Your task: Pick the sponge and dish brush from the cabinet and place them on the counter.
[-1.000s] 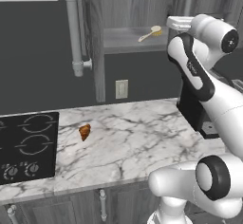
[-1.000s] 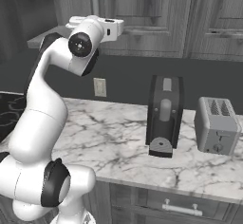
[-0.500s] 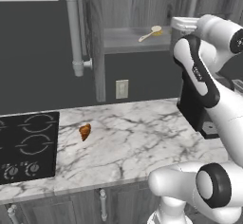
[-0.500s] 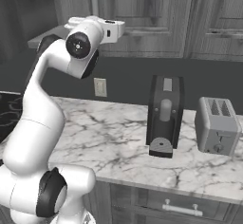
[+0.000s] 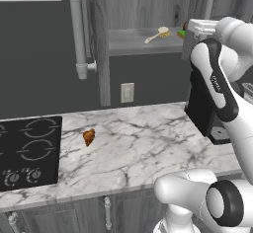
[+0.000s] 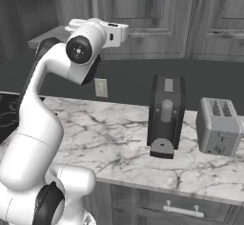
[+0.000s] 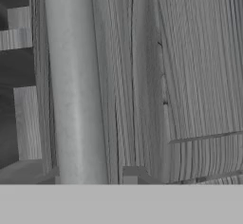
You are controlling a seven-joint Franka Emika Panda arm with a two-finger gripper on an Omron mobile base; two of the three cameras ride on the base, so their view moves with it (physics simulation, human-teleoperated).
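While dish brush lies on cabinet shelf, hand just beside, sponge nearer

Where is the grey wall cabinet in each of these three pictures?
Left base view: cabinet across the top, shelf exposed.
Right base view: cabinet along the top, doors closed.
Hand view: cabinet wood grain close up, beside a bar handle.
Shared landmark: wall outlet below it, both base views.

The cabinet stands open, its shelf front free. On the counter, a pastry and coffee machine leave bare marble between.
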